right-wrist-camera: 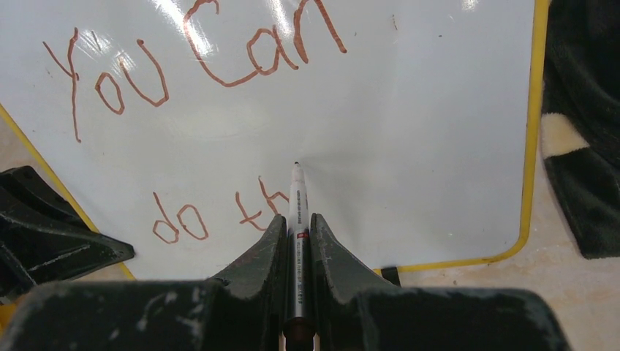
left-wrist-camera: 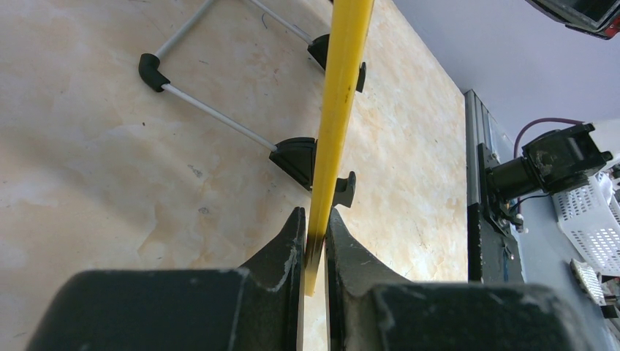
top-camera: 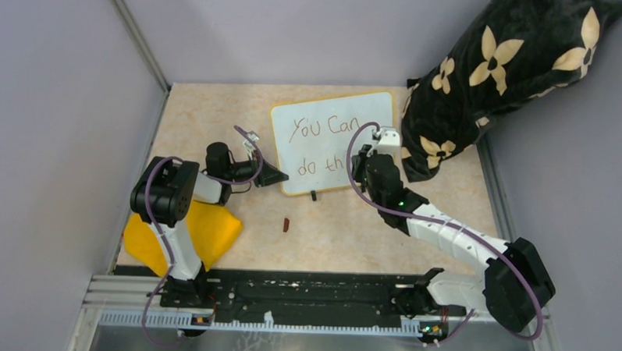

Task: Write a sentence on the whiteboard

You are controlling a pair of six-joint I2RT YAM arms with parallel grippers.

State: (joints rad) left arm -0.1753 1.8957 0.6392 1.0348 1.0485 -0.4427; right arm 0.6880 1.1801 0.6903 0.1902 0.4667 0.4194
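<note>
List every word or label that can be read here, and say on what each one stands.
"You Can": upper line of the sentence, handwritten on the whiteboard.
"do th": lower line, unfinished, same board.
Print on the marker barrel, in the right end effector: too small to read.
</note>
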